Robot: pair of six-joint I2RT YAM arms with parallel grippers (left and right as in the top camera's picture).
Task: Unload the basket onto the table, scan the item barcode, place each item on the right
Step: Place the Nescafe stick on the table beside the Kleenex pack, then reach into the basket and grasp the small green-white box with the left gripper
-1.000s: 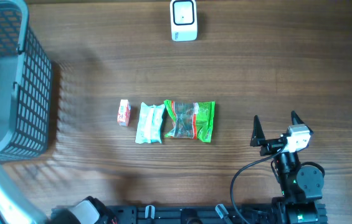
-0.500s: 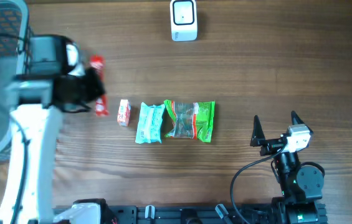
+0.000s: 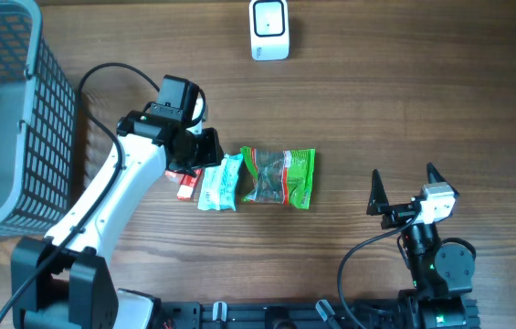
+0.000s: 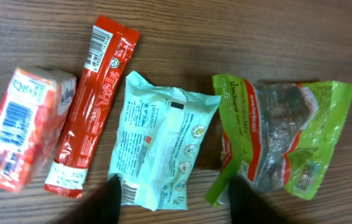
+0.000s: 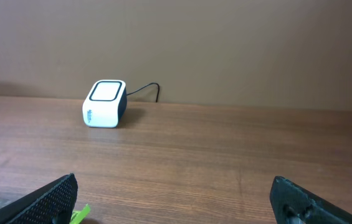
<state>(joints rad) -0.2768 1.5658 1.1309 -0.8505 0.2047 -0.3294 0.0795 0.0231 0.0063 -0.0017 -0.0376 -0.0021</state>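
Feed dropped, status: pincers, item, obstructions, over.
Left pincer open over mint packet, empty. Right pincer open, empty. Red stick packet lying flat, ungripped. Nothing between packets and scanner.

overhead: left arm (image 3: 116, 187) covers red carton (image 4: 23, 127), most of red sachet (image 3: 185, 189) | basket (image 3: 52, 119) cut by left edge | right wrist: green packet (image 5: 79, 214) clipped lower left

Setting: a mock shop checkout is indicated | Evidence: small white box-shaped barcode scanner (image 3: 268, 29), grey plastic mesh basket (image 3: 52, 119) and sealed snack packets (image 3: 280, 176) are seen on a brown wood-grain table (image 3: 404, 100) | Backdrop: plain brown wall (image 5: 225, 43)
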